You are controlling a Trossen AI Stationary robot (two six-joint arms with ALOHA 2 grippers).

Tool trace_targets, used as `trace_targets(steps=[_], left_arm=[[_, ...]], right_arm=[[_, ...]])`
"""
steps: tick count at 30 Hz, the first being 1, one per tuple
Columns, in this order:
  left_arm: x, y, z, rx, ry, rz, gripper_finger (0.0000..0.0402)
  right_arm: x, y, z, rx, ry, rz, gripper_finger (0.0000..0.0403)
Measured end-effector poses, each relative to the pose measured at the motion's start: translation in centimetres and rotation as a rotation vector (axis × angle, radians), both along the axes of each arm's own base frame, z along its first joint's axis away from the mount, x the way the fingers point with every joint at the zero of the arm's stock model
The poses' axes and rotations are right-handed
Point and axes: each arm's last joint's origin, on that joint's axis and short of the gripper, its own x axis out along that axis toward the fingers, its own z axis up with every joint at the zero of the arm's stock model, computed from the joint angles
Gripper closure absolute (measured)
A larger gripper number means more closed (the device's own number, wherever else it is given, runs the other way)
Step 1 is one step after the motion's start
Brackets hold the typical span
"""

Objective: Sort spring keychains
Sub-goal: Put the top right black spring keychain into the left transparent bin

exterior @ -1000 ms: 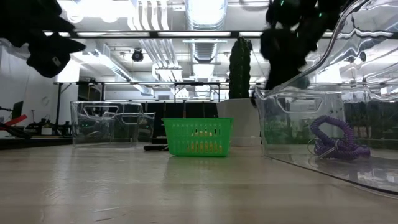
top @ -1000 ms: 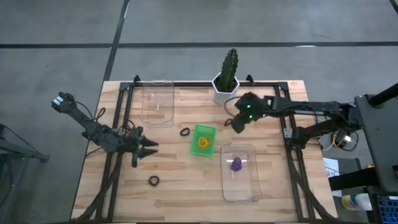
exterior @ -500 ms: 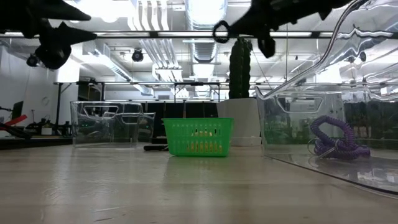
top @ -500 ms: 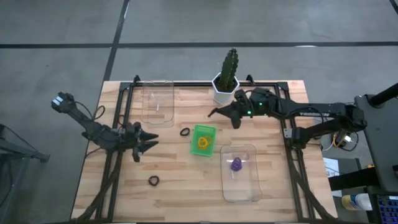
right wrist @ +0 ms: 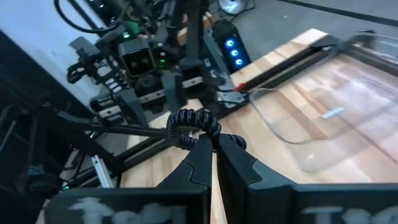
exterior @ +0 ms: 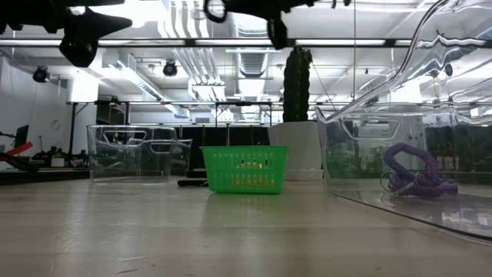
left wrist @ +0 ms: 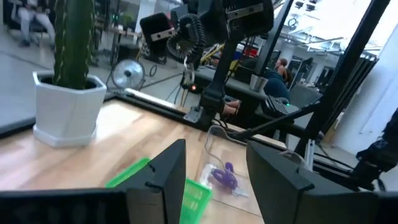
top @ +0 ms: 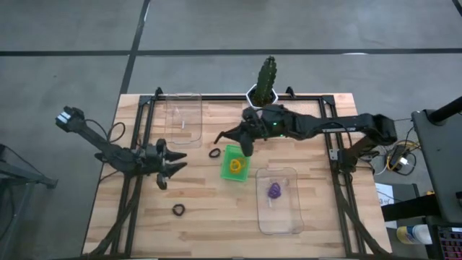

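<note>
Right pincer [right wrist: 213, 144] is clamped tight on a black spring keychain [right wrist: 194, 120], the coil looped just past its fingertips, carried high above the counter [top: 216, 202]. From overhead that pincer [top: 224, 135] hangs over the middle of the counter, near the corner of the empty clear bin [top: 182, 119] and just above the green basket [top: 236, 160].

Inside the basket sits a yellow keychain [top: 235, 166]. Right beside the basket, on the bare wood, lies another black keychain [top: 214, 152]. A third black one [top: 178, 209] rests alone toward the near edge. A purple keychain [top: 274, 191] lies in the second clear bin [top: 279, 200], on the right side.

Left pincer [top: 175, 167] hovers over the counter's left part, fingers [left wrist: 166, 175] partly open with nothing between them. A potted cactus [top: 266, 83] stands at the far edge.
</note>
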Motion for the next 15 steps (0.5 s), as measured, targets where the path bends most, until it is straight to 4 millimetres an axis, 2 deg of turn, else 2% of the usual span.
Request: trace_targets(steps=[9,15], left_arm=[[0.8,0.2,0.3,0.119,-0.016,0.057,0.0241],[1.5,0.6,0.4,0.172,0.009,0.117,0.0241]], right_arm=[[4.2,1.4,0.1,-0.006,-0.007,0.048,0.0394],[5.7,1.6,-0.2,0.018,-0.004,0.053,0.0394]])
